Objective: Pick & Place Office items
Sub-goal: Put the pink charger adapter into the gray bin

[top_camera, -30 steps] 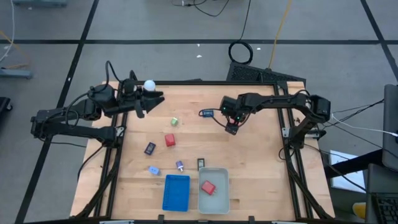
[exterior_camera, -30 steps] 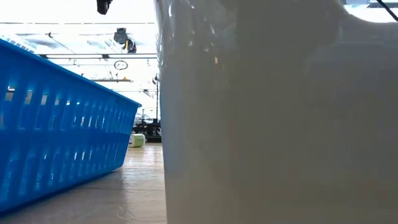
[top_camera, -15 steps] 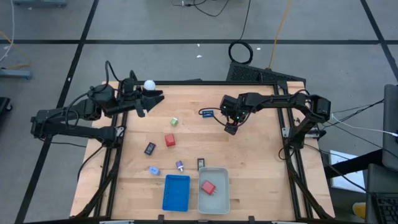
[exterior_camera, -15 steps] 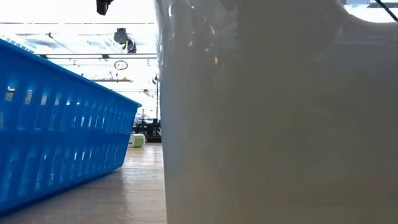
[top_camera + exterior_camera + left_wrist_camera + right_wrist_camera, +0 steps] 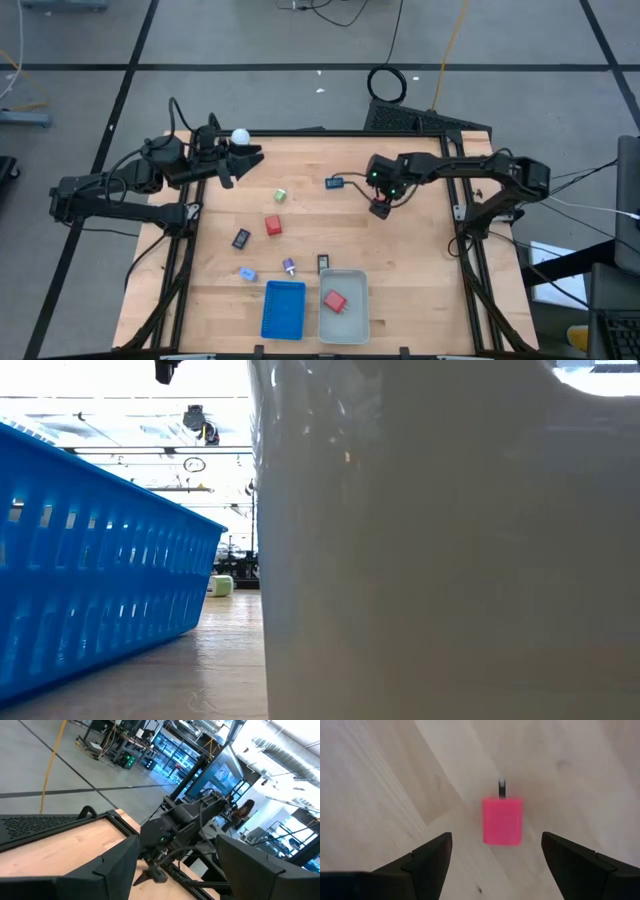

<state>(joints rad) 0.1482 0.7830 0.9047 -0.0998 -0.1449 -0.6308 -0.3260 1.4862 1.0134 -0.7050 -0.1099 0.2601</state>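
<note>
Three red blocks visible (image 5: 272, 226) (image 5: 335, 300); right tool (image 5: 381, 209) open.

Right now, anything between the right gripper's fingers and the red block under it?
No. In the right wrist view, the right gripper is open and only bare wood separates its fingers from the red block.

Right end effector (image 5: 381, 208) over 1 red block (image 5: 380, 211), near small blue-black item (image 5: 334, 183).

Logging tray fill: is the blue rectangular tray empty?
Empty: the high view shows only bare blue floor inside the blue rectangular tray.
</note>
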